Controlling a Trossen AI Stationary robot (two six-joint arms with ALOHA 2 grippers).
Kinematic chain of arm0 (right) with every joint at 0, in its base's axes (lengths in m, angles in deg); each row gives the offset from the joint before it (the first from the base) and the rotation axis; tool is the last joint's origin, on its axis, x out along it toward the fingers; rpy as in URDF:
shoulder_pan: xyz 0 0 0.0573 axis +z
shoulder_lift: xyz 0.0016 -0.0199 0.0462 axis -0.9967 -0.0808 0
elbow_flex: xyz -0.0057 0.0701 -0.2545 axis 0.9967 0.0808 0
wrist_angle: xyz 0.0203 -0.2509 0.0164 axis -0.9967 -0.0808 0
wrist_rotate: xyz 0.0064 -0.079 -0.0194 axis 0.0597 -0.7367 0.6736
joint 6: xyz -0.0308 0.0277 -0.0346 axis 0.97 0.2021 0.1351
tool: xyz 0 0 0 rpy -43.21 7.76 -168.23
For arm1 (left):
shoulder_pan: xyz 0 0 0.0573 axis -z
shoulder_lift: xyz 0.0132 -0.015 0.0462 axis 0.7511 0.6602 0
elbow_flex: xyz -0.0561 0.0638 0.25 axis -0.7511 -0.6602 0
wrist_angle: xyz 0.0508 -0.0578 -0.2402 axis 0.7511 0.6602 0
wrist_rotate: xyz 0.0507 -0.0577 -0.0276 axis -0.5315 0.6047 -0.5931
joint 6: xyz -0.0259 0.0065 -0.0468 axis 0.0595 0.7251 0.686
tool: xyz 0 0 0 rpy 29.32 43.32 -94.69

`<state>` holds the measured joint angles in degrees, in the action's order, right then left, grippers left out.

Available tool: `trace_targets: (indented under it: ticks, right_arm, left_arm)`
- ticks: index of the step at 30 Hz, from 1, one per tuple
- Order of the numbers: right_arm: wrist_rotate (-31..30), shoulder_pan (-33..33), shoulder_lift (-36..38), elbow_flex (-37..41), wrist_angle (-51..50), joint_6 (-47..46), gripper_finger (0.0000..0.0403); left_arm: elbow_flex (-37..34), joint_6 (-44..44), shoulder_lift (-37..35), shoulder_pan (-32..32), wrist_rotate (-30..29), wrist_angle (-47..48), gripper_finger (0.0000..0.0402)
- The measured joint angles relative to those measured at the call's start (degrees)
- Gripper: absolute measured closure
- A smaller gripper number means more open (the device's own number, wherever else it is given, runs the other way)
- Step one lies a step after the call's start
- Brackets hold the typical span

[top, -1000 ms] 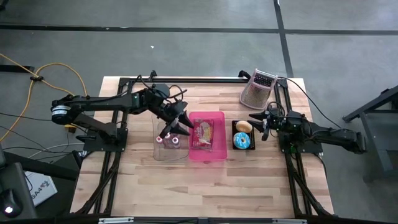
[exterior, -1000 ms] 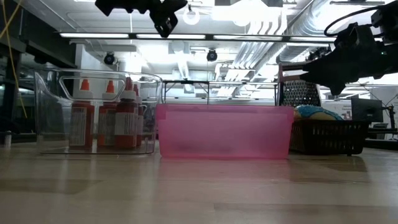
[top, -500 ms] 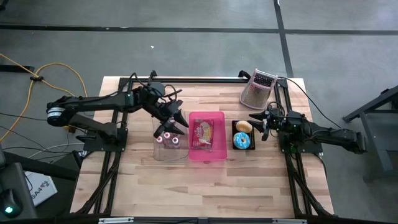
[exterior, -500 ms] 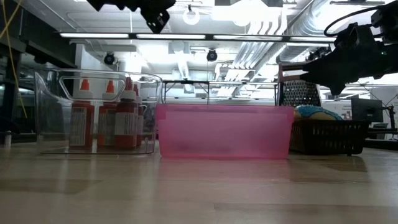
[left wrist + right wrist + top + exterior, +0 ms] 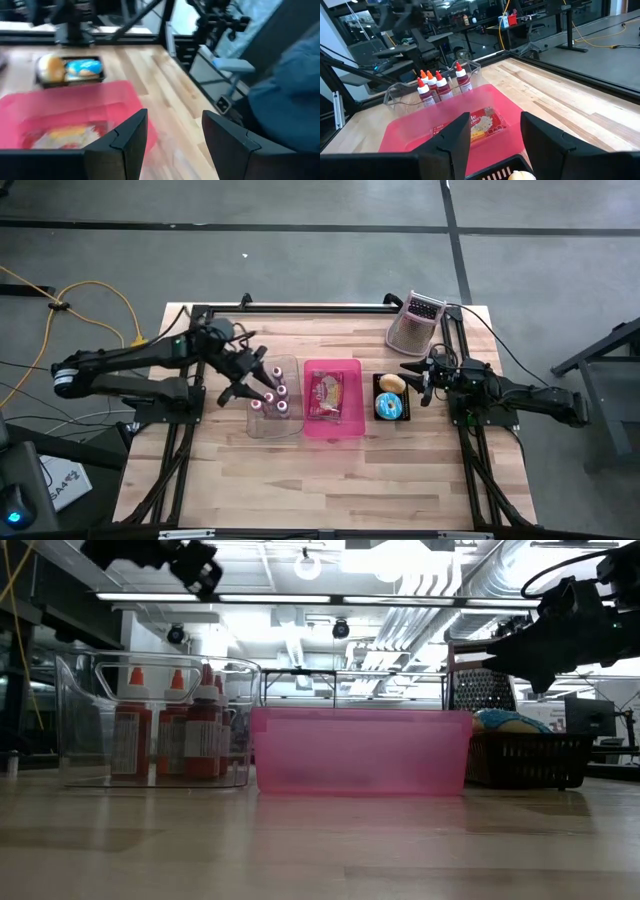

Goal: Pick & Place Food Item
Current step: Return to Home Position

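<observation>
Left gripper (image 5: 252, 385) hangs over the left edge of the clear bottle bin (image 5: 262, 427), fingers spread, nothing held. Right gripper (image 5: 411, 377) sits just beside the black bin (image 5: 376, 398), fingers apart, empty. Blue donut (image 5: 390, 407) lies in that bin, next to a tan bun (image 5: 392, 384).

Translucent pink plastic bin (image 5: 333, 426), black mesh basket (image 5: 525, 765), blue-frosted donut (image 5: 389, 407), tan round bun (image 5: 392, 384), red squeeze bottles (image 5: 128, 740) with orange tips, pale plank-striped wooden tabletop (image 5: 400, 470)

Probably a lab, ceiling ducts (image 5: 500, 585), workbenches (image 5: 540, 27)
</observation>
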<state>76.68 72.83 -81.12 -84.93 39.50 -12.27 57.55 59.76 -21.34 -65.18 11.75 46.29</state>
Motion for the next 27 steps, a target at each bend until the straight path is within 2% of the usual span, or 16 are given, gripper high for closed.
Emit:
trace_targets:
  ticks: [13,20,27]
  right_arm:
    - [0.0,0.0,0.0,0.0,0.0,0.0,0.0243]
    - [0.0,0.0,0.0,0.0,0.0,0.0,0.0243]
    - [0.0,0.0,0.0,0.0,0.0,0.0,0.0243]
  left_arm:
    - [-18.8,8.4,-20.6,-9.3,-6.4,-8.8,0.0218]
    - [-24.0,13.6,-29.7,-10.1,-18.7,-8.9,0.0218]
    - [-29.3,17.2,-36.3,-4.5,-33.8,-9.0,0.0218]
